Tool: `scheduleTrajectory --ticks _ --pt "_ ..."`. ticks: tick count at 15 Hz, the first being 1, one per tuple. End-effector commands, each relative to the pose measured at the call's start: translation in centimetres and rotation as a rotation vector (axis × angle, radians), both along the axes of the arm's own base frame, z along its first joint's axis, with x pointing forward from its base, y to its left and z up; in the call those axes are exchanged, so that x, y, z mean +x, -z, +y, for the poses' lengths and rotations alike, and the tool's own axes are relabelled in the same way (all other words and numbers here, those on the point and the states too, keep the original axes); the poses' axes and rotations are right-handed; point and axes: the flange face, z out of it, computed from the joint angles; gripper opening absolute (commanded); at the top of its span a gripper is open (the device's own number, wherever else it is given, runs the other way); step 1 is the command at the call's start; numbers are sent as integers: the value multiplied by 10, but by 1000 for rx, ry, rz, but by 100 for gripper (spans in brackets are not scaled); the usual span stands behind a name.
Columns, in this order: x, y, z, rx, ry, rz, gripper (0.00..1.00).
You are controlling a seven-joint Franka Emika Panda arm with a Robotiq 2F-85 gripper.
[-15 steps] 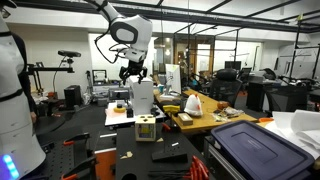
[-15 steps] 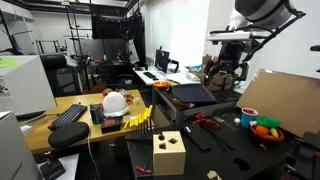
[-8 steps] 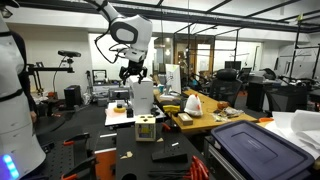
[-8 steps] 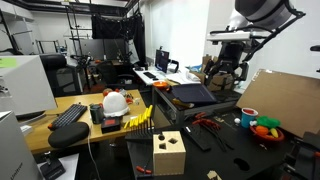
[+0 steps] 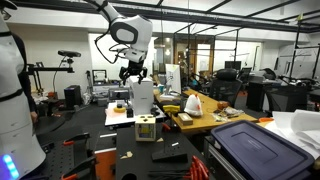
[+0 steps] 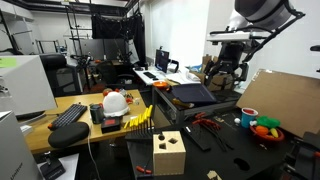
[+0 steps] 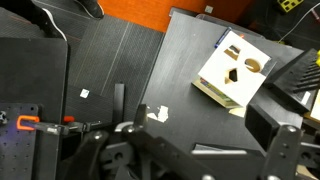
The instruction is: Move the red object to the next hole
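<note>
Black tabletop [image 5: 100,135] filled the lower part of both exterior views, and the wrist view showed it from above as a smooth dark surface [image 7: 120,60]. The white arm [image 5: 125,32] reached in from the top and held its gripper [image 5: 133,74] high over the surface, well apart from everything on it. A dark blue bin [image 5: 250,148] sat at the corner nearest the camera in one exterior view and showed in the other too. The wooden box [image 5: 147,127] with cut-out holes stood upright on the table; in an exterior view it sat close to the near edge [image 6: 168,152]. Like one exterior view, the wrist view looked down on its top face [image 7: 232,72] and showed the holes as dark openings. There the gripper [image 7: 185,140] had its jaws spread wide with nothing between them. A white hard hat [image 6: 116,102] lay on the adjoining wooden desk. An orange clamp [image 7: 25,123] at the left edge appeared in the wrist view and one exterior view. The red object could not be picked out in any view.
</note>
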Motion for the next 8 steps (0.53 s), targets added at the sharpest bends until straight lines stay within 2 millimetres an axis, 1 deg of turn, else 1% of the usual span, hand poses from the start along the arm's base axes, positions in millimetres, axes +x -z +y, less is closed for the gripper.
scheduleTrajectory --ticks 1,4,8 --pt "1 5 1 -2 29 -1 100" --pt "4 11 6 -14 64 2 100" --pt "12 24 24 -15 116 -1 100"
